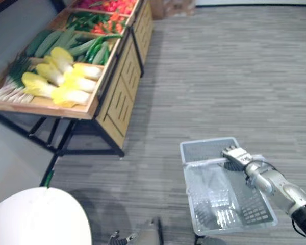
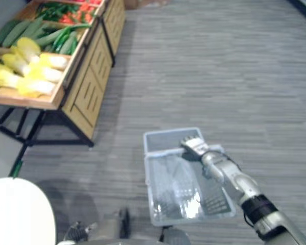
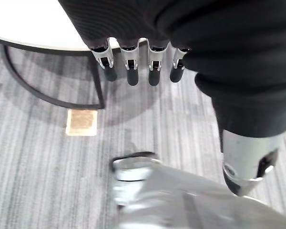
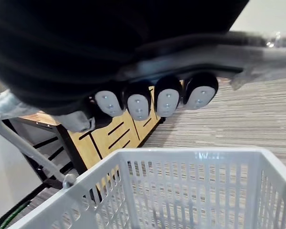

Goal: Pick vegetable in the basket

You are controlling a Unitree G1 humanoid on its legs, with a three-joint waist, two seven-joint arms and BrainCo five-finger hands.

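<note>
A pale grey plastic basket [image 1: 209, 144] hangs low over the carpet at the lower right, nothing inside it. My right hand [image 1: 237, 155] is shut on its handle [image 4: 257, 45]; in the right wrist view the curled fingers [image 4: 169, 98] wrap the bar above the basket's rim [image 4: 190, 155]. The vegetables lie on a wooden stand [image 1: 117, 97] at the upper left: yellow-white cabbages [image 1: 66, 81], green cucumbers [image 1: 89, 48], spring onions [image 1: 13, 84] and red and green peppers [image 1: 102, 20]. My left hand [image 3: 133, 57] hangs low beside me with relaxed fingers, holding nothing.
A round white table [image 1: 35, 217] on a dark frame stands at the lower left, close to my left hand. Grey striped carpet [image 1: 224, 76] stretches between the basket and the stand. The stand rests on black legs [image 1: 66, 143].
</note>
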